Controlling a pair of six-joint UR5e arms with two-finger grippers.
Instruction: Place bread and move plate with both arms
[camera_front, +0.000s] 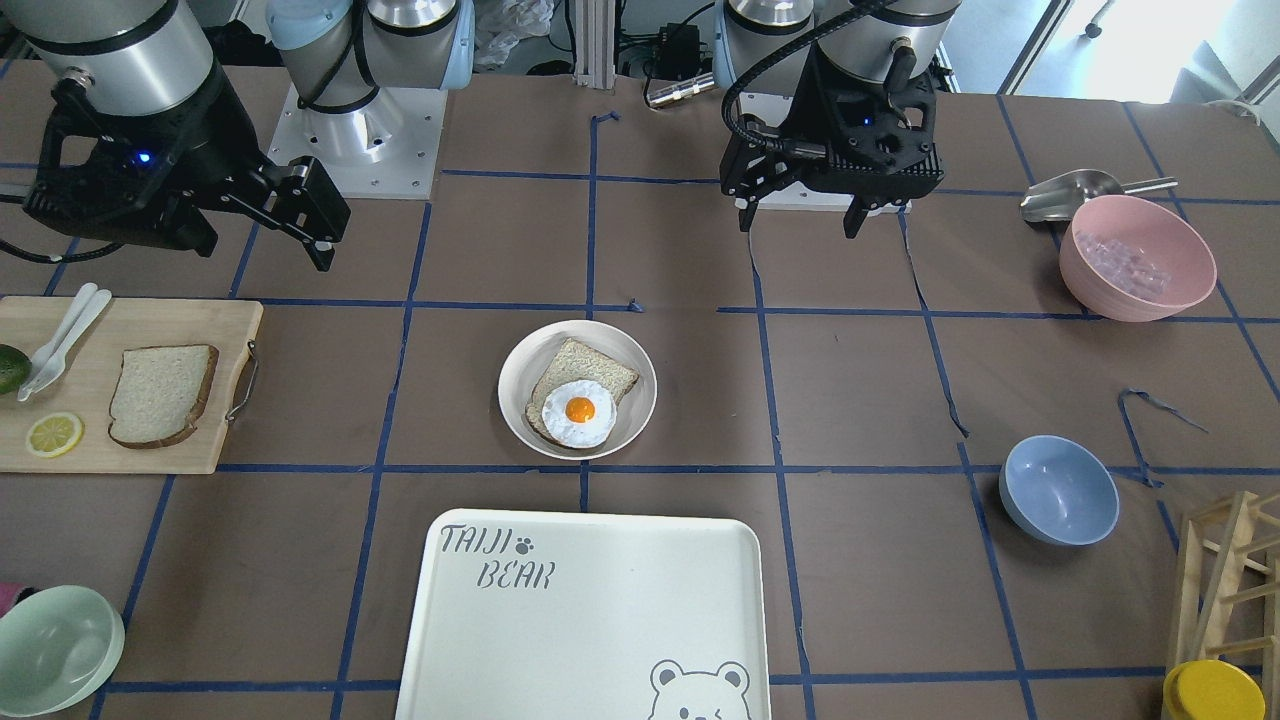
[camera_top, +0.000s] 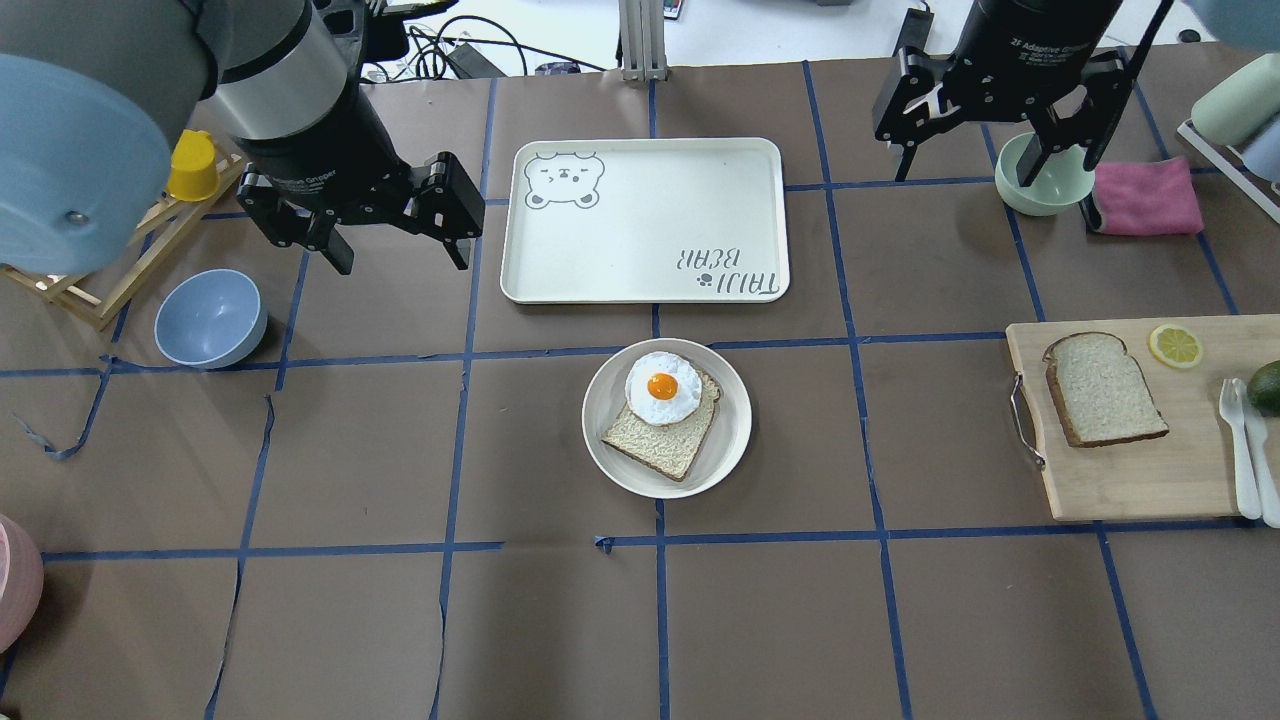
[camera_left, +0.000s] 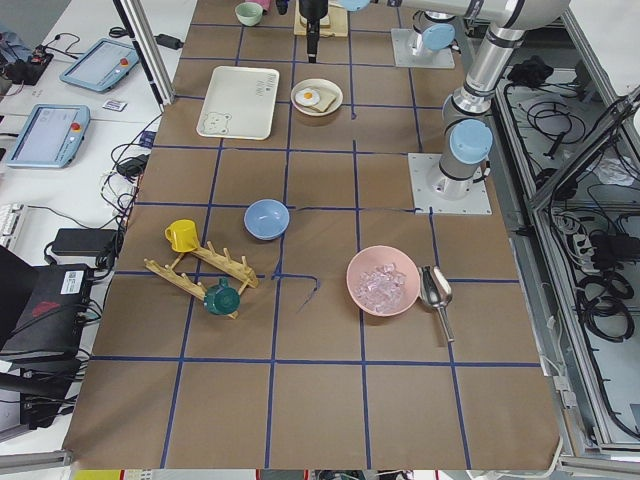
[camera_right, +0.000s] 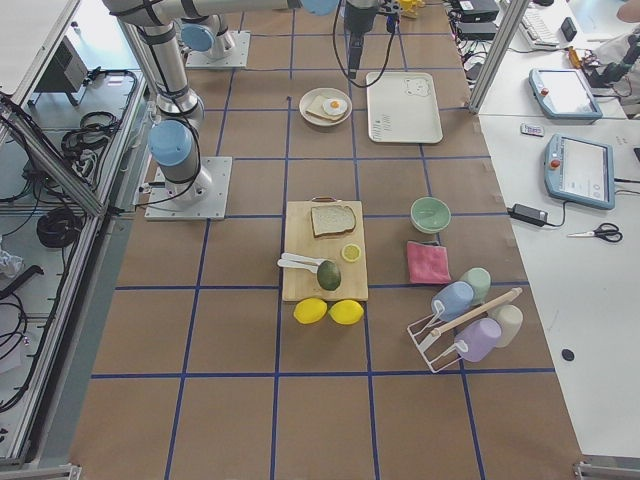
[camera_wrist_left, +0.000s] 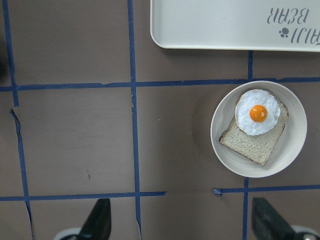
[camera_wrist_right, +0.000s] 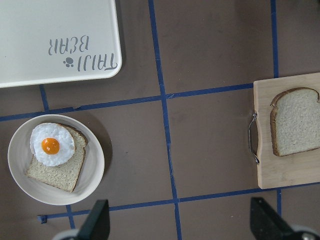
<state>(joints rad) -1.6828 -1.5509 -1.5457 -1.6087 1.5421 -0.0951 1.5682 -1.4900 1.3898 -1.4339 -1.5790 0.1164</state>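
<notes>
The bread (camera_top: 1103, 388) lies flat on a wooden cutting board (camera_top: 1130, 480) at my right; it also shows in the front view (camera_front: 160, 395) and the right wrist view (camera_wrist_right: 295, 122). The plate (camera_top: 730, 450) sits mid-table with a smaller darker slice bearing a fried egg (camera_top: 662, 386) on it. The plate also shows in the left wrist view (camera_wrist_left: 292, 150) and the right wrist view (camera_wrist_right: 92, 175). My left gripper (camera_top: 400, 255) hovers open and empty, high to the plate's far left. My right gripper (camera_top: 990, 170) hovers open and empty, between the plate and the board.
The cream TAIJI BEAR tray (camera_top: 645, 220) lies just beyond the plate. A lemon slice (camera_top: 1175, 345), avocado and white cutlery share the board. A green bowl (camera_top: 1040, 185) and pink cloth (camera_top: 1145, 195) sit beyond the board. A blue bowl (camera_top: 210, 318) and wooden rack are at far left.
</notes>
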